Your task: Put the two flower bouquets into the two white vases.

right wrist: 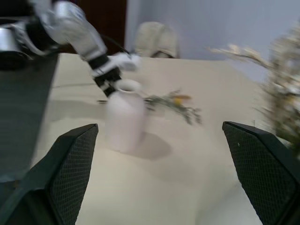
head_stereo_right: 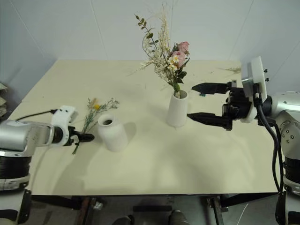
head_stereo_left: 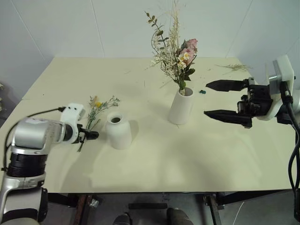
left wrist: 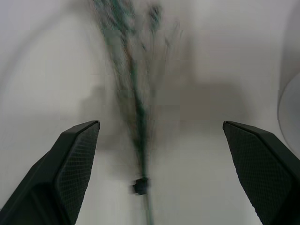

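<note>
The large bouquet with pink roses, pale blooms and leafy sprigs stands upright in the tall white vase, right of the table's middle. The thin bouquet, with its yellow ball flower at the far end, lies flat on the cream table to the left, just beside the short round-shouldered vase, which stands empty with its dark mouth showing. The left gripper is low over the near end of the thin bouquet's stems, pointing down at them; in the left wrist view its fingers stand wide apart on either side of the stems, holding nothing. The right gripper hangs level to the right of the tall vase, pointing left toward it, its fingers spread wide and empty, apart from the vase. A few loose dried sprigs lie at the table's far right edge, and a small dark bit rests near the tall vase.
</note>
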You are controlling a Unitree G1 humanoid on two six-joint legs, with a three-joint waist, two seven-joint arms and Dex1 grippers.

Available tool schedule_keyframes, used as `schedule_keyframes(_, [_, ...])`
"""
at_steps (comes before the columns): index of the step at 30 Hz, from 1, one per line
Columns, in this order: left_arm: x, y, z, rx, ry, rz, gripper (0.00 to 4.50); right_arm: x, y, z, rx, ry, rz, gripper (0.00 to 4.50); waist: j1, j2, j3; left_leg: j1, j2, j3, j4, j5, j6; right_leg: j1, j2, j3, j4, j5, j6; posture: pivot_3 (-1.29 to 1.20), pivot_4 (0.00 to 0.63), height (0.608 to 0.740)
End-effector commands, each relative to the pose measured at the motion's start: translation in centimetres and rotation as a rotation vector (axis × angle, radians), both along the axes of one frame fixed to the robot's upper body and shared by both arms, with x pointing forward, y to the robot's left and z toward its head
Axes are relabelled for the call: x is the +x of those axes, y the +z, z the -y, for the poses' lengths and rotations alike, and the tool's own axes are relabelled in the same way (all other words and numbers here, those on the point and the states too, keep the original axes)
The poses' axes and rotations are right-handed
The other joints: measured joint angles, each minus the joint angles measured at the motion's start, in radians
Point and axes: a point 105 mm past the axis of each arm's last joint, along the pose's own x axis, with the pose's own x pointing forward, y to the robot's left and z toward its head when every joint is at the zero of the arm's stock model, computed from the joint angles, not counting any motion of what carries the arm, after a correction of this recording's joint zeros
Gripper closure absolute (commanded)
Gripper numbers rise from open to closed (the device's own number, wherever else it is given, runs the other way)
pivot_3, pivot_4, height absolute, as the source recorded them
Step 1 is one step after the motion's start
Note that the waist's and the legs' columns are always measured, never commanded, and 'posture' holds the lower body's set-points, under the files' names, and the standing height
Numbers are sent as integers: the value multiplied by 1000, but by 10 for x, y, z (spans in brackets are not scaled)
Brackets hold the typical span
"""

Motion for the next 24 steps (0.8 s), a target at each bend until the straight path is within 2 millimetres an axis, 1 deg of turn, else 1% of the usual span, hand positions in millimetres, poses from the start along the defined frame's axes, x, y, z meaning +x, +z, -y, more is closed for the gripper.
schedule_keyframes(1, [2, 9, -21, 27, 79, 42, 0, -17, 12, -10, 10, 69, 42, 13, 2, 0, 0, 0, 0, 0, 0, 0, 0, 0, 0, 0, 0, 0, 0, 0, 150, 740])
schedule_keyframes(5, [2, -4, -17, -12, 62, -1, 0, -22, 11, -13, -1, 94, 48, 13, 7, 0, 0, 0, 0, 0, 0, 0, 0, 0, 0, 0, 0, 0, 0, 0, 150, 740])
schedule_keyframes(6, [3, -6, -15, -14, 55, -2, 187, -22, 10, -13, -10, 94, 53, 3, 9, 0, 0, 0, 0, 0, 0, 0, 0, 0, 0, 0, 0, 0, 0, 0, 150, 740])
schedule_keyframes(8, [4, -10, -12, -30, 39, -16, 622, -22, 7, -12, -20, 92, 53, 0, 14, 0, 0, 1, 0, 0, 0, 0, 0, 0, 0, 0, 0, 0, 0, 0, 150, 740])
schedule_keyframes(10, [5, -14, -11, -35, 36, -21, 1172, -22, 5, -11, -22, 87, 53, 0, 20, 0, 0, 1, 0, 0, 0, 0, 0, 0, 0, 0, 0, 0, 0, 0, 150, 740])
schedule_keyframes(15, [5, -18, -13, -33, 31, -32, 2724, -22, 5, -9, -14, 74, 58, 0, 25, 0, -1, 1, 0, 0, 0, 0, 0, 1, -1, 0, 0, 0, 0, 0, 150, 740])
schedule_keyframes(16, [6, -17, -13, -32, 29, -28, 2994, -21, 4, -9, -14, 73, 57, 0, 26, 0, -1, 1, 0, 0, 0, 0, 0, 1, -1, 0, 0, 0, 0, 0, 150, 740])
schedule_keyframes(18, [8, -15, -14, -31, 26, -19, 3740, -21, 3, -8, -13, 70, 56, 0, 27, 0, -1, 1, -1, 0, 0, 0, 0, 1, -1, 0, -1, 0, 0, 0, 150, 740])
schedule_keyframes(19, [8, -14, -14, -31, 25, -15, 3940, -20, 3, -8, -12, 68, 54, 0, 27, 0, -1, 1, -1, 0, 0, 0, 0, 1, -1, 0, -1, 0, 0, 0, 150, 740])
schedule_keyframes(20, [9, -14, -15, -31, 22, -9, 4299, -20, 2, -8, -11, 66, 54, 0, 26, 0, -1, 1, -1, 0, 0, 0, 0, 1, -1, 0, -1, 0, 0, 0, 150, 740])
schedule_keyframes(21, [10, -13, -15, -31, 19, -6, 4458, -19, 2, -8, -10, 64, 54, 0, 26, 0, -1, 1, -1, 0, 1, 0, 0, 1, -1, 0, -1, 0, 0, 0, 150, 740])
schedule_keyframes(23, [15, -7, -16, -56, 24, 37, 4458, -18, 1, -7, -4, 54, 55, 0, 26, 0, -1, 2, -1, 0, 1, 0, 0, 1, -1, 0, 0, 0, 0, 0, 150, 740])
schedule_keyframes(24, [24, 4, -15, -94, 21, 136, 4458, -16, 0, -7, 0, 47, 55, 0, 26, 1, -1, 2, -1, 0, 1, 0, 0, 1, -1, 0, 0, 0, 0, 0, 150, 740])
